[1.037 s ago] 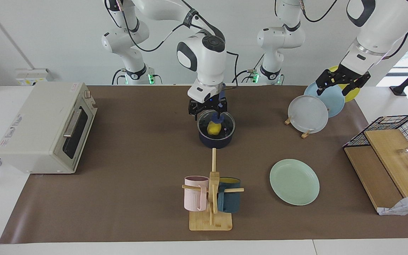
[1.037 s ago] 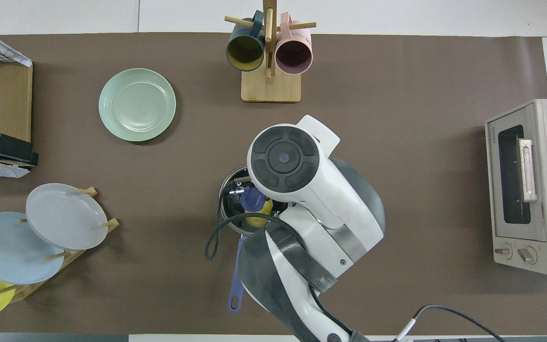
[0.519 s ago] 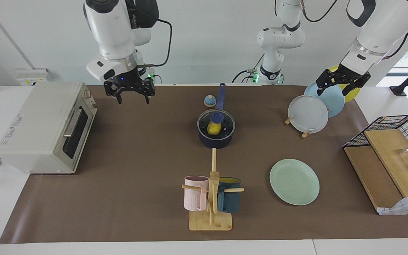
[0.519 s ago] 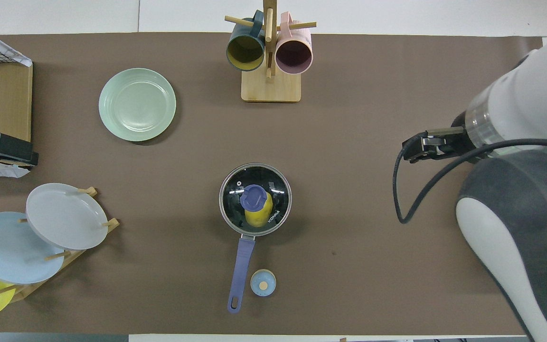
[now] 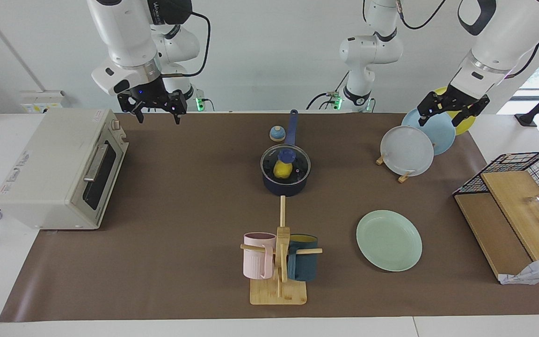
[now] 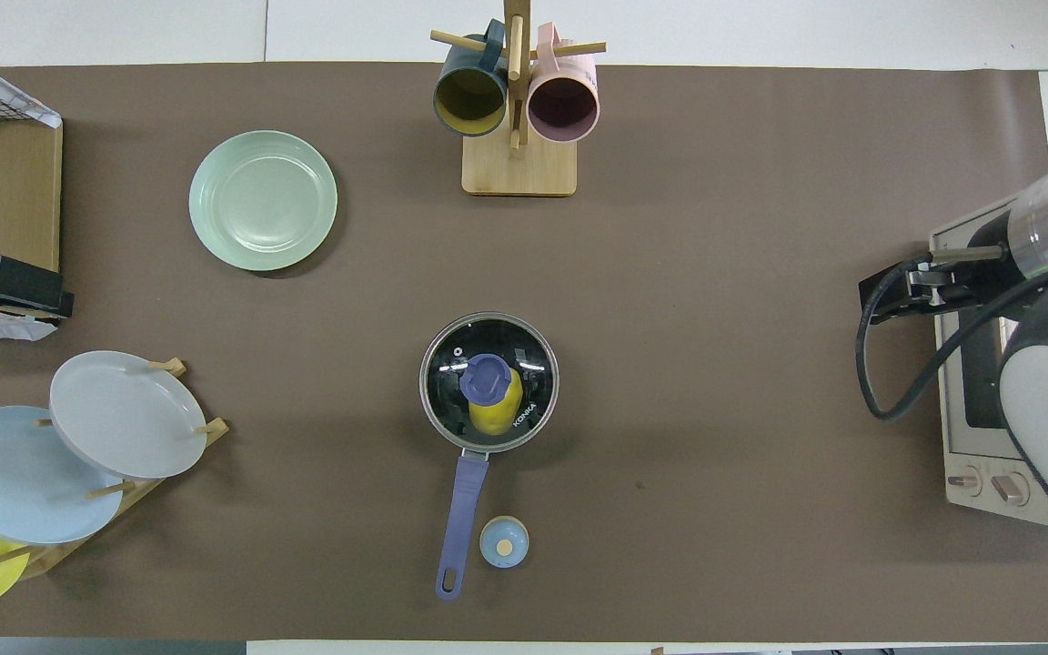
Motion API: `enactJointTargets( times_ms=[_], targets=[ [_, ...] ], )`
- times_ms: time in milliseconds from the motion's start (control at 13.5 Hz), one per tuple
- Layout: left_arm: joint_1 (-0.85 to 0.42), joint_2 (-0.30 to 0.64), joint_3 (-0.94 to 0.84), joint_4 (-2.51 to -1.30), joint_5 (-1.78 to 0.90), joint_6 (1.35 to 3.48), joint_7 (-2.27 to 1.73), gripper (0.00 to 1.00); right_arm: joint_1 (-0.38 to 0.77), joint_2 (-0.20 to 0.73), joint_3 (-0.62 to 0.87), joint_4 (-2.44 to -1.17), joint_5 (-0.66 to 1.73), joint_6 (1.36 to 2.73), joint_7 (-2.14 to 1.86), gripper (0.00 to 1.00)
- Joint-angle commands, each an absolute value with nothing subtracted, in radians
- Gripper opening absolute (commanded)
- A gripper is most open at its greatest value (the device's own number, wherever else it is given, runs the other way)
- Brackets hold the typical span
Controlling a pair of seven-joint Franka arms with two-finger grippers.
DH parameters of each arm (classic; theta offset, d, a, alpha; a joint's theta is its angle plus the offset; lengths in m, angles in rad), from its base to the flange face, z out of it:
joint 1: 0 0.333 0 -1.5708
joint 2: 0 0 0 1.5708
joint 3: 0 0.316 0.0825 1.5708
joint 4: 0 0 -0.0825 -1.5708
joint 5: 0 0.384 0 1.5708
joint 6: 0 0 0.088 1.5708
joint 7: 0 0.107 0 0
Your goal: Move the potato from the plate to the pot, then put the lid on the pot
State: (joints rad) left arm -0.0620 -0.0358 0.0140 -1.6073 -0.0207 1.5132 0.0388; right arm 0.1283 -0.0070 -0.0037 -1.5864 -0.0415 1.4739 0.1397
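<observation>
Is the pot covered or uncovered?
Covered: the lid sits flat on the pot, with the potato visible through the glass.

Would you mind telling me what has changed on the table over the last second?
The right gripper, open, left the lid and swung away, now raised near the toaster oven. The lid stayed on the pot with the potato inside, the plate stayed empty, and the left gripper kept waiting over the plate rack.

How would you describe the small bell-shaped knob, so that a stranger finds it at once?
Find the dark blue pot in the middle of the brown mat. Follow its long handle toward the robots; the bell-shaped knob stands beside it on the mat. It is pale blue with a tan top, unlike the lid's dark blue knob.
</observation>
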Motion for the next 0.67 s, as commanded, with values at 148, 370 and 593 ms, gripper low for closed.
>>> enactJointTargets(
  times_ms=[148, 370, 593],
  targets=[
    [-0.051, -0.044, 0.002, -1.609, -0.005, 1.505, 0.031, 1.00, 0.110, -0.014, 0.003, -1.597, -0.045, 1.497, 0.084, 1.00],
    [-0.051, -0.044, 0.002, -1.609, -0.005, 1.505, 0.031, 1.00, 0.092, -0.017, 0.003, -1.606, -0.040, 1.494, 0.081, 1.00],
    [-0.051, -0.044, 0.002, -1.609, -0.003, 1.506, 0.031, 1.00, 0.060, -0.015, 0.014, -1.606, -0.038, 1.496, 0.069, 1.00]
  ],
)
